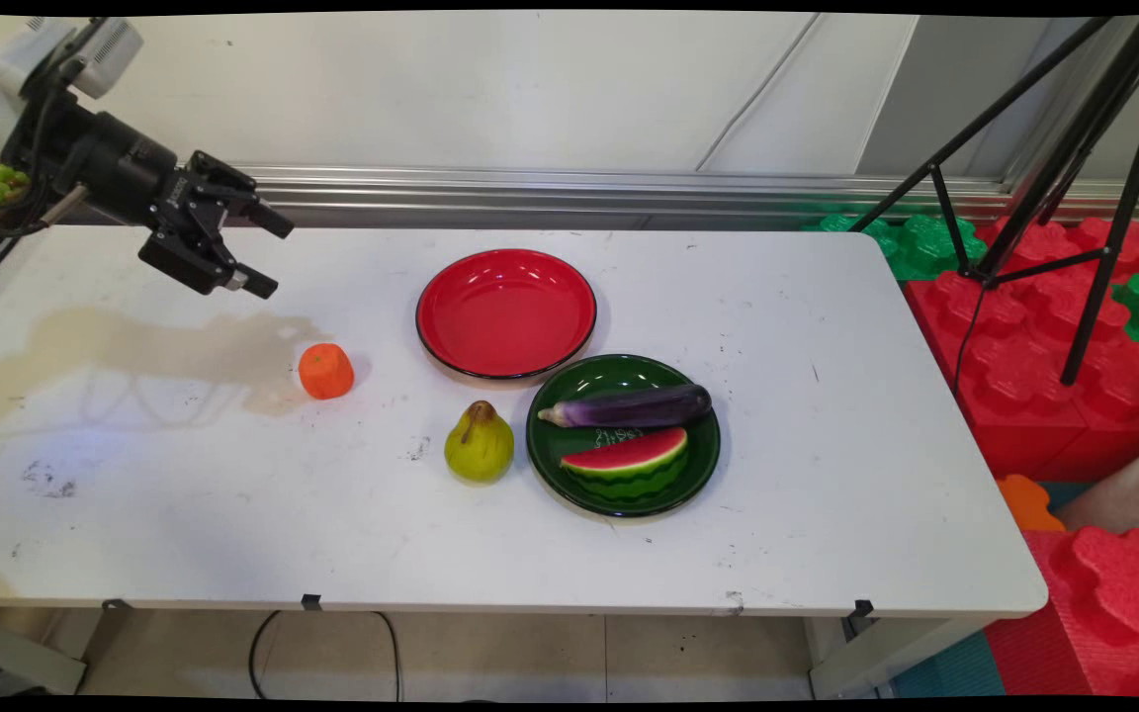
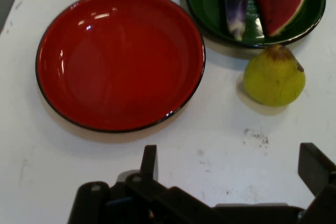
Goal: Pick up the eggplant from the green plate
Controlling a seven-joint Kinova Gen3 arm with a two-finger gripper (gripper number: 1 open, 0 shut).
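Gripper (image 1: 268, 253), fingers (image 2: 149, 162) spread and empty, hangs above the worktop (image 1: 184, 494) near an orange (image 1: 325, 371).

White arm link, black wrist, black two-finger tool (image 1: 266, 253) (cables hanging)

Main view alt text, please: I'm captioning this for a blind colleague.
A black two-finger pincer hangs open above the left of a white table, holding nothing, nearest a small orange fruit. Mid-table sit an empty red plate, a yellow-green pear, and a dark green plate holding a purple eggplant and a watermelon slice.
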